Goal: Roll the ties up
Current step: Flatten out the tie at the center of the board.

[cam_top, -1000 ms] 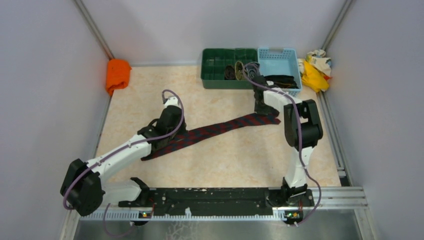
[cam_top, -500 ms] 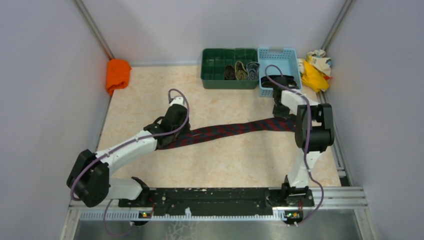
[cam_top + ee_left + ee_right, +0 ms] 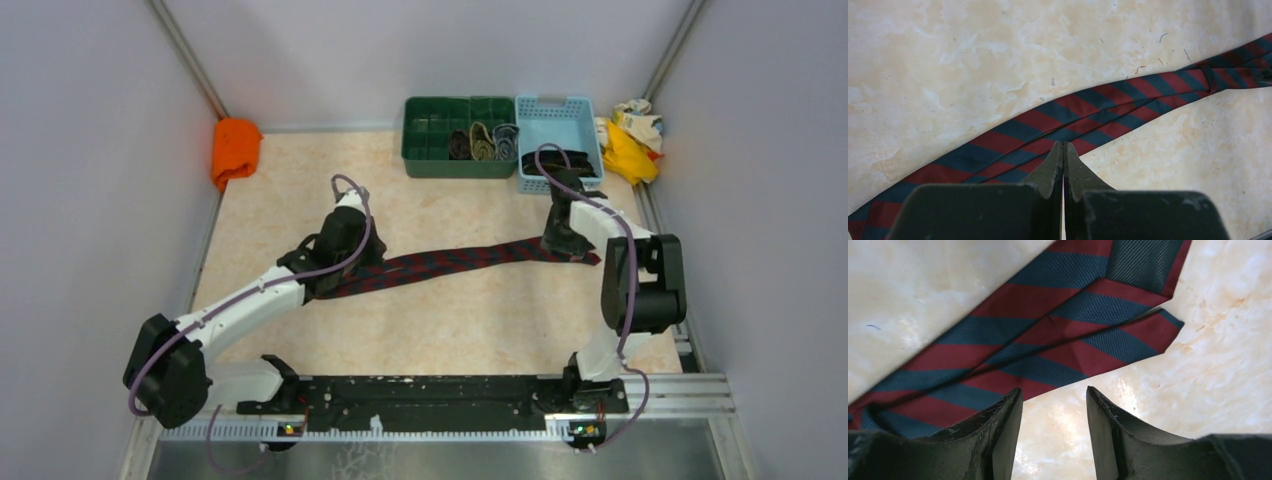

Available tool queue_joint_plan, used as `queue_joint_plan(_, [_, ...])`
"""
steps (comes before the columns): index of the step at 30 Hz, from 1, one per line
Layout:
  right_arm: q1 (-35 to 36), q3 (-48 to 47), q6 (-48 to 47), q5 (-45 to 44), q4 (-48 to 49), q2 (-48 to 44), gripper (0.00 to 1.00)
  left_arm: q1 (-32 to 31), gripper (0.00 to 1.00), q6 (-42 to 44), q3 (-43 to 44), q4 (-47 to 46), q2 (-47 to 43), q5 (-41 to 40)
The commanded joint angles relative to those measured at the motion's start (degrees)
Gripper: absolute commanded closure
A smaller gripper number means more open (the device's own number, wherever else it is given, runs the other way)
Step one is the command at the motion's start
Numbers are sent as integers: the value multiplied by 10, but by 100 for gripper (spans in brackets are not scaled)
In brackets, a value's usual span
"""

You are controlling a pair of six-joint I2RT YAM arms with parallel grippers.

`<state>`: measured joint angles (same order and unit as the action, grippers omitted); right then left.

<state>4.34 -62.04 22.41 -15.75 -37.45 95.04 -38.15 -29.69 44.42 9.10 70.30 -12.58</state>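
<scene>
A dark red tie (image 3: pixel 460 262) with navy stripes lies stretched across the middle of the table. My left gripper (image 3: pixel 346 266) is at its left part. In the left wrist view the left gripper (image 3: pixel 1063 143) is shut, above the near edge of the tie (image 3: pixel 1088 107), whose creases run to the tips. My right gripper (image 3: pixel 563 246) stands over the tie's right end. In the right wrist view the right gripper (image 3: pixel 1053 389) is open with bare table between its fingers. The pointed end of the tie (image 3: pixel 1048 330) lies flat just beyond them. Three rolled ties (image 3: pixel 483 143) sit in the green crate (image 3: pixel 430 150).
A light blue basket (image 3: pixel 556 106) beside the crate holds dark ties (image 3: pixel 556 161). An orange cloth (image 3: pixel 235 148) lies at the back left corner and yellow-and-cream rags (image 3: pixel 630 135) at the back right. Grey walls close in the table on three sides.
My right gripper has opened and let go of the tie's right end, which has dropped flat onto the table. The left gripper stays shut and has shifted slightly.
</scene>
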Motion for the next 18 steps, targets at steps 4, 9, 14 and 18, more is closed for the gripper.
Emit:
queue_joint_plan(4, [1,-3,23,1,23,48,52,-1,100,10,-20,-13,-3,22])
queue_joint_plan(9, [1,2,23,1,31,65,62,-1,100,10,-26,-14,-9,25])
queue_joint_plan(14, [1,11,21,2,43,88,72,0,100,11,-32,-17,-9,25])
queue_joint_plan(18, [0,17,21,9,54,110,82,0,100,12,-34,-16,1,26])
